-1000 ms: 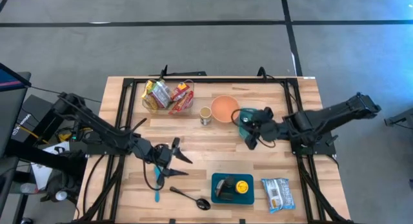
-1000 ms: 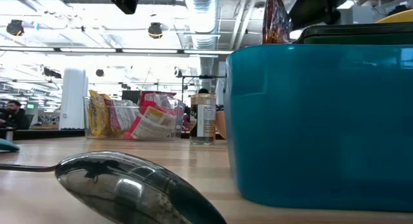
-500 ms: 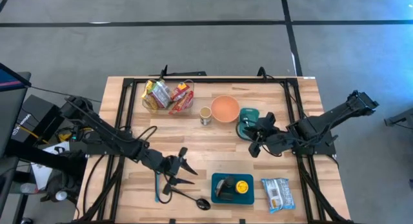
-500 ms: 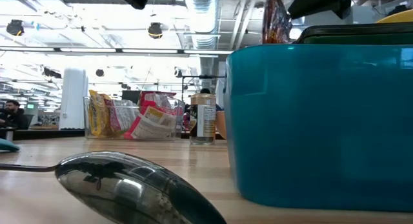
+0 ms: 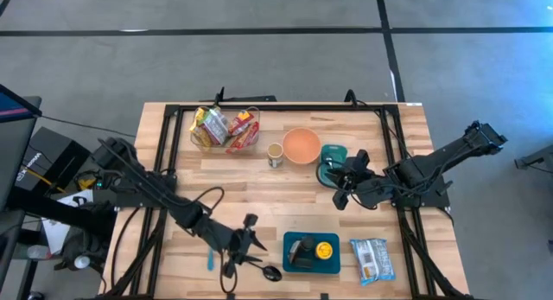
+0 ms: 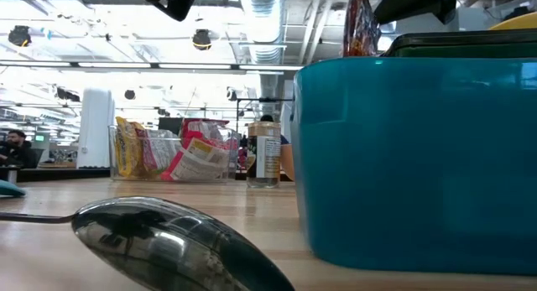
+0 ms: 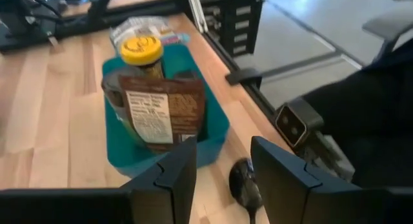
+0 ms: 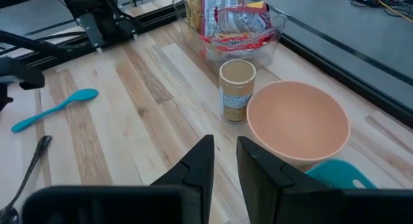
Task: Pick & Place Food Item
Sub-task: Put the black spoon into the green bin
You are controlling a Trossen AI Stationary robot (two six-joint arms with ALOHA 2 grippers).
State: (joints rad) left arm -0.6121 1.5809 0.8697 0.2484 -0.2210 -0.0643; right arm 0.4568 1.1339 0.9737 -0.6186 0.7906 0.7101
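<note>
- two arms work your table; nearest you, along the front edge, lie a metal spoon (image 5: pixel 257 267), a teal bin (image 5: pixel 309 252) and, right of the bin, a silvery food packet (image 5: pixel 371 258) flat on the wood.
- your left gripper (image 5: pixel 248 245) hovers above the spoon's handle, just left of the bin; in its wrist view the two fingers (image 7: pixel 276 179) stand apart with a gap between them and nothing in it, and the spoon's bowl (image 7: pixel 243 181) shows in that gap, beside the bin's corner.
- inside the bin (image 7: pixel 216 124) you can see a brown pouch (image 7: pixel 162 114) standing upright and, behind it, a jar with a yellow lid (image 7: pixel 141 51); the packet (image 7: pixel 139 29) lies beyond the bin.
- a blue spoon (image 5: pixel 210 251) lies left of the metal one, near the left arm.
- your right gripper (image 5: pixel 339 186) hangs over the middle of the table, right of centre, just beside a teal dish (image 5: pixel 331 156); in its wrist view the fingers (image 8: pixel 201 162) sit nearly together, a narrow slit between them, holding nothing.
- farther back, a peach bowl (image 5: pixel 301 145) touches the teal dish, and a small jar (image 5: pixel 275 155) stands just left of the bowl.
- at the far left, a clear basket (image 5: pixel 251 143) holds several snack packets (image 5: pixel 215 125).
- in the low view a person (image 6: pixel 12 148) sits in the room well beyond the table, at the left.
</note>
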